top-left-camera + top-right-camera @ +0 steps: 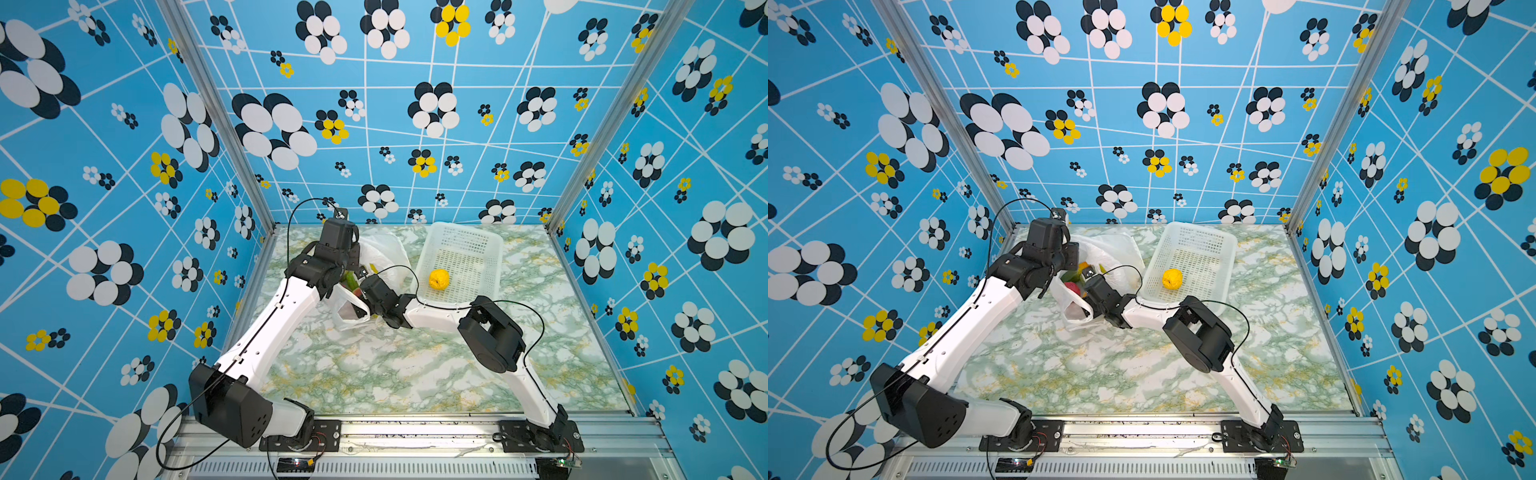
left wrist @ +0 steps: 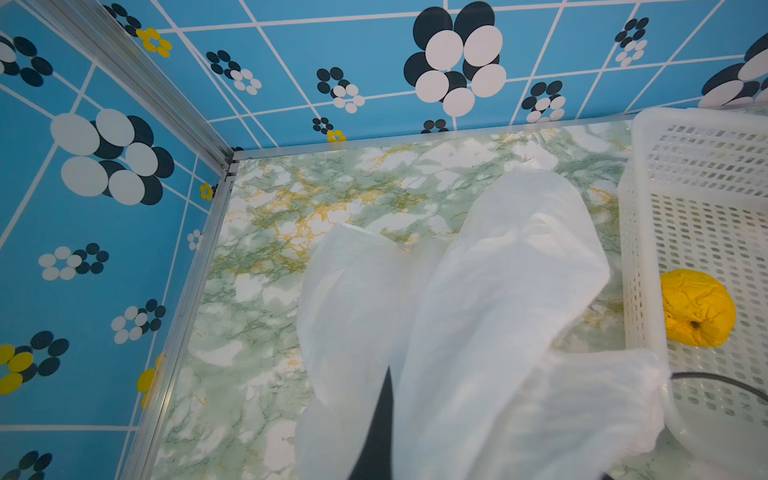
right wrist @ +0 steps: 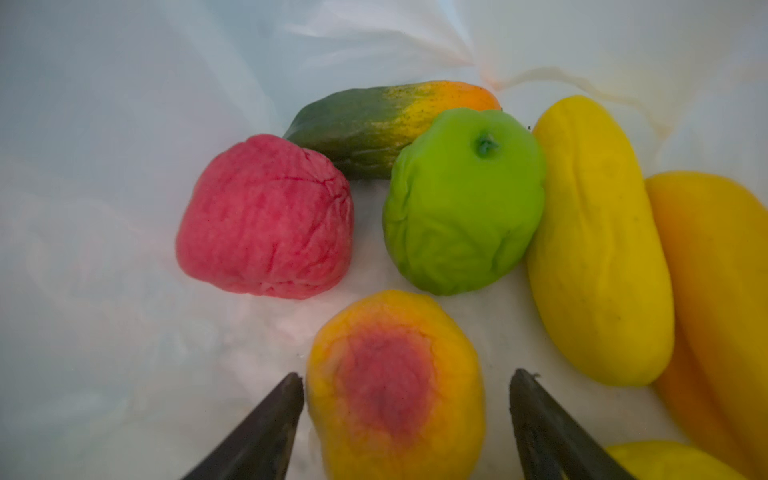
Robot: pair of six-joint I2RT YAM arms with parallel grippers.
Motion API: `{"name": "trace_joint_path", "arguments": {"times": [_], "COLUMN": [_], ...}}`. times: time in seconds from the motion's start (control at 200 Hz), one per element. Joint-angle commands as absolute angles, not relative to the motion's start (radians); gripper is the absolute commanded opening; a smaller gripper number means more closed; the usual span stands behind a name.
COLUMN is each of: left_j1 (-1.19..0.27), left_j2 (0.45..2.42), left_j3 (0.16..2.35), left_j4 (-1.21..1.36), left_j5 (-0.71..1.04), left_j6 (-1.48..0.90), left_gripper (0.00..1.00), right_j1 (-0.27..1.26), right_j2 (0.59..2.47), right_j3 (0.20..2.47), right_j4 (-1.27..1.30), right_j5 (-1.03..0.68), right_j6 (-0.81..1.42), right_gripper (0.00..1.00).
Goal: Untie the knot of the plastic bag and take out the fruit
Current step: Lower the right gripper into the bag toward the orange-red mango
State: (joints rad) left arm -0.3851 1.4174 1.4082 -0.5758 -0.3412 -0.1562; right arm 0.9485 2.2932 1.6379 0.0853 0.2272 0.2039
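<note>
1. The bag [image 1: 384, 249] lies near the surface's [image 1: 395, 374] back edge, just left of the basket [image 1: 494, 249], mouth open.
2. State, left tool [image 2: 384, 399]: closed, pinching bag film.
3. State, right tool [image 3: 407, 378]: inside the bag, fingers apart either side of the peach [image 3: 395, 332], not gripping.
4. The red fruit [image 3: 266, 216] and green apple [image 3: 461, 203] lie beyond the peach; a yellow round fruit [image 1: 439, 279] sits in the basket.

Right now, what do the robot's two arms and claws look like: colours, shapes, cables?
Both the left arm and the right arm have smooth white link shells joined by bulky black joint housings. A thin black cable runs along each arm, looping free near the wrist. The right claw has two dark, tapered fingers; of the left claw only a dark pointed sliver shows.
</note>
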Motion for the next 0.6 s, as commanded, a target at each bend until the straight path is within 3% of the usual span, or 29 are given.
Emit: {"name": "trace_joint_path", "arguments": {"times": [0.0, 0.205, 0.37, 0.595], "left_j1": [-0.368, -0.305, -0.295, -0.297], "left_j2": [1.444, 1.469, 1.453, 1.442], "left_j3": [1.454, 1.498, 1.488, 1.496], "left_j4": [-0.609, -0.634, -0.622, -0.629], "left_j5": [-0.346, -0.172, -0.132, -0.12], "left_j6": [-0.164, -0.203, -0.211, -0.206], "left_gripper": [0.0, 0.0, 0.0, 0.0], "right_j1": [0.946, 0.94, 0.94, 0.937], "right_j2": [2.277, 2.305, 2.344, 2.367], "right_j3": [1.647, 1.657, 1.701, 1.734], "right_j4": [0.039, 0.026, -0.001, -0.024], "right_j5": [0.227, 0.215, 0.206, 0.164], "right_j6": [0.215, 0.233, 0.228, 0.237], "right_gripper": [0.85, 0.94, 0.99, 0.89]}}
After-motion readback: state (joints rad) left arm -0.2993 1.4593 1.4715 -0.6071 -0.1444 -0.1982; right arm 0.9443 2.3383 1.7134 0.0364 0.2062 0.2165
